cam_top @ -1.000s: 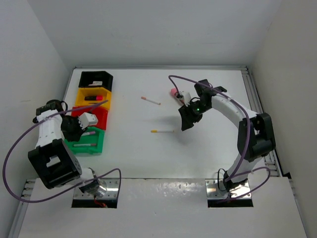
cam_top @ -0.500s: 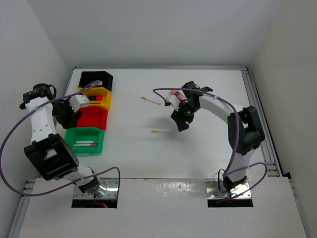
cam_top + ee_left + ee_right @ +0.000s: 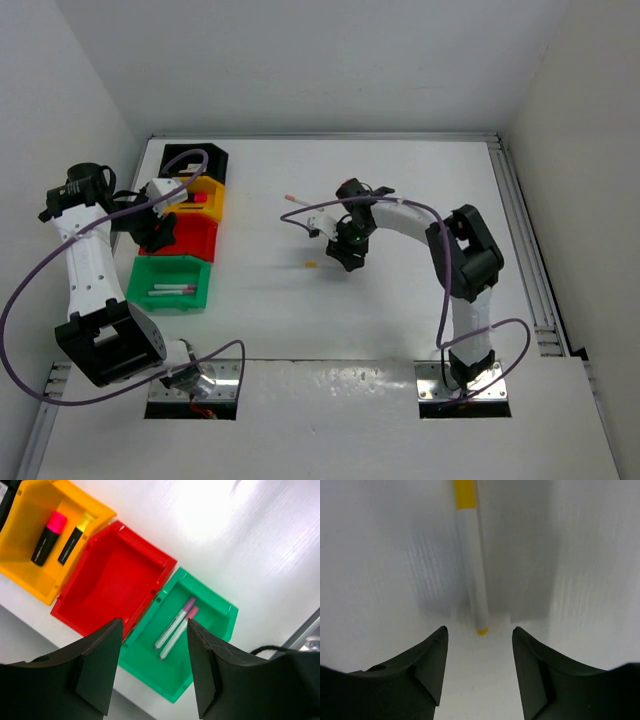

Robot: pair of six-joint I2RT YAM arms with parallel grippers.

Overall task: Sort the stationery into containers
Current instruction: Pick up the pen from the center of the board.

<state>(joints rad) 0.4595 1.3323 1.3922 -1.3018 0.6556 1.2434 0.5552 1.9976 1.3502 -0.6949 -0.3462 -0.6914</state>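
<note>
Hovering low over the smooth white table (image 3: 420, 180), the right gripper (image 3: 479, 640) spreads its blunt black jaws wide around a thin white pen (image 3: 474, 575). The pen has a round barrel and a yellow far end, and it lies flat between the jaws, apparently touching neither, though the close view is blurred. The left gripper (image 3: 154, 627), jaws also wide and holding nothing, hangs over glossy plastic bins: the yellow bin (image 3: 27, 510) holds a stubby pink-capped marker (image 3: 46, 540) and a yellow-capped marker (image 3: 75, 537), the red bin (image 3: 115, 575) sits in the middle, and the green bin (image 3: 202, 640) holds two slim pens (image 3: 172, 630).
</note>
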